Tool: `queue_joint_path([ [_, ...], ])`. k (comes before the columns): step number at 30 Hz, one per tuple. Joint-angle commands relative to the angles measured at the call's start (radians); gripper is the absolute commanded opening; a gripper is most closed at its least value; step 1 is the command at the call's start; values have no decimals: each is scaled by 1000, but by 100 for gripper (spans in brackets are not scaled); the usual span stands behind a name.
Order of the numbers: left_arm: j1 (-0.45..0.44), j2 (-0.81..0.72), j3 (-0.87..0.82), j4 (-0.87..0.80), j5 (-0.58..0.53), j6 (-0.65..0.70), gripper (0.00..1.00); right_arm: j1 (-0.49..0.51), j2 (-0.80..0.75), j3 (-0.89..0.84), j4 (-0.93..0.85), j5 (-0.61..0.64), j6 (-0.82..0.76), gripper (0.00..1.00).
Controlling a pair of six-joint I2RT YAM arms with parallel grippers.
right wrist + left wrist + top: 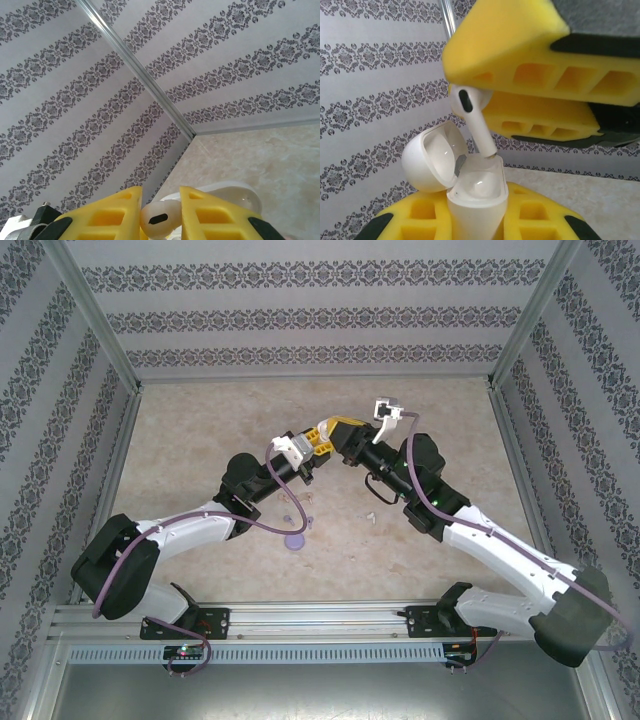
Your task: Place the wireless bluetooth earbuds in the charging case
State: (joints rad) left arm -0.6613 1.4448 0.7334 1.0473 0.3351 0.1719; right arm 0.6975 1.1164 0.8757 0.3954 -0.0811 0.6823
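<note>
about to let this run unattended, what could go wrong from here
1. The white earbud has its stem tip at the rim of the charging case, tilted; pushing down could jam it there instead of seating it.
2. The right gripper pinches only the bud's head, so it may twist or slip.
3. The open lid stands close and could get knocked shut.

Damask-striped grey walls (300, 315) enclose a beige marbled table (200, 430) — aluminium posts (92, 315) at corners
</note>
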Motion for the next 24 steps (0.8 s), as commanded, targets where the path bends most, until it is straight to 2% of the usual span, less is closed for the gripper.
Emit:
queue_joint_path([
  [1, -17, -12, 29, 65, 7, -17, 0, 16, 15, 0, 51, -19, 16, 22],
  [24, -27, -33, 38, 73, -2, -32, 0, 24, 39, -43, 67, 46, -3, 22],
])
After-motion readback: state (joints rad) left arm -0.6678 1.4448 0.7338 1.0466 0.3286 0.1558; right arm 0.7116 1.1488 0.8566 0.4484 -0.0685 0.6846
